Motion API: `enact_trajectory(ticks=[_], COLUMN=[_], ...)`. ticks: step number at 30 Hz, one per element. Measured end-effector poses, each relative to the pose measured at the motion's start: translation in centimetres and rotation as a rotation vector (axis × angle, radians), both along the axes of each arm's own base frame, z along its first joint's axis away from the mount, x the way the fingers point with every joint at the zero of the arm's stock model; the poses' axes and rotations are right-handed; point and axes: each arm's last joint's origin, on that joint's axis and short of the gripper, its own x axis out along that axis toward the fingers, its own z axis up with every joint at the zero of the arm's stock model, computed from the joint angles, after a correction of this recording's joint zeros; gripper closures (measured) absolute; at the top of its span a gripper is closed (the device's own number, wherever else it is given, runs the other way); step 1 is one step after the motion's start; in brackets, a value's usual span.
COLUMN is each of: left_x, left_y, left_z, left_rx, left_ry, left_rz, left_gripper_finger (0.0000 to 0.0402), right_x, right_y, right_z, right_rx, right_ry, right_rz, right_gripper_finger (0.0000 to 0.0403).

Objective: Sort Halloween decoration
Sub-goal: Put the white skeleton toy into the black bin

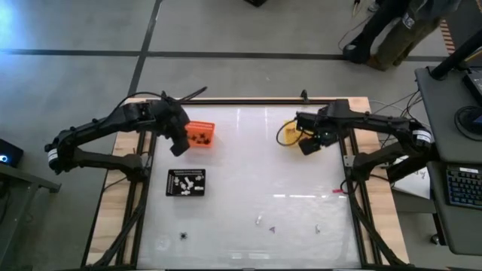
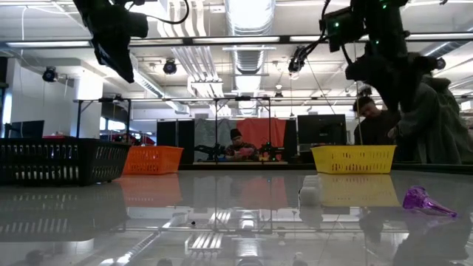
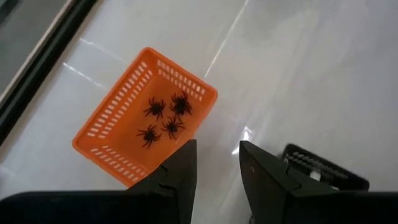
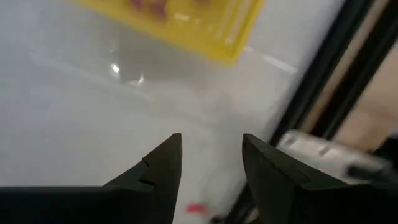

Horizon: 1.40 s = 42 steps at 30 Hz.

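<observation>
The sorting was mostly done: four black spiders (image 3: pixel 164 118) lay in the orange tray (image 3: pixel 112 124), white bits in the black tray (image 1: pixel 185 183), while a few trinkets (image 1: pixel 268 223) waited on the desk (image 1: pixel 248 158), well apart from the orange tray, both fingers spread and empty.

Three trays: orange (image 1: pixel 200 134), yellow (image 1: pixel 288 133), black (image 1: pixel 185 183); four spiders (image 3: pixel 163 116) in orange
</observation>
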Motion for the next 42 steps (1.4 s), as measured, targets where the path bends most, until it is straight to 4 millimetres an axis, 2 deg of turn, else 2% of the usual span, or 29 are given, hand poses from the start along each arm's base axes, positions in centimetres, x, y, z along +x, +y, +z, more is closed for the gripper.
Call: enact_trajectory(ticks=[4, 9, 18, 21, 27, 33, 38, 42], left_x=[-0.3, -0.7, -1.3, -1.5, -1.6, -1.6, -1.6, -1.5], left_y=[-0.2, -0.4, -0.6, -0.7, -0.8, -0.8, -0.8, -0.7], left_z=[-0.1, -0.1, 0.4, 0.5, 0.6, 0.6, 0.6, 0.6], left_rx=[0.001, 0.013, 0.066, 0.073, 0.077, 0.077, 0.078, 0.081], left_ry=[0.026, 0.064, 0.05, 0.043, 0.037, 0.037, 0.037, 0.032], left_rz=[-0.046, -0.094, -0.164, -0.169, -0.169, -0.169, -0.171, -0.171], left_gripper_finger=[0.0299, 0.0299, 0.0299, 0.0299, 0.0299, 0.0299, 0.0299, 0.0299], right_x=[0.8, 1.4, 1.0, 0.9, 1.1, 1.7, 1.7, 1.2], right_y=[2.6, 6.8, 14.7, 17.2, 22.0, 25.1, 26.9, 27.9], right_z=[0.0, -0.1, -0.3, -0.9, -3.2, -5.8, -7.7, -8.4], right_rx=[0.085, 0.091, 0.058, 0.051, 0.056, 0.075, 0.07, 0.079], right_ry=[-0.028, -0.017, -0.06, -0.072, -0.072, -0.043, 0.003, 0.041], right_rz=[-0.078, -0.143, -0.304, -0.356, -0.349, -0.415, -0.462, -0.48], right_gripper_finger=[0.0237, 0.0236, 0.0236, 0.0239, 0.0245, 0.0244, 0.0243, 0.0243])
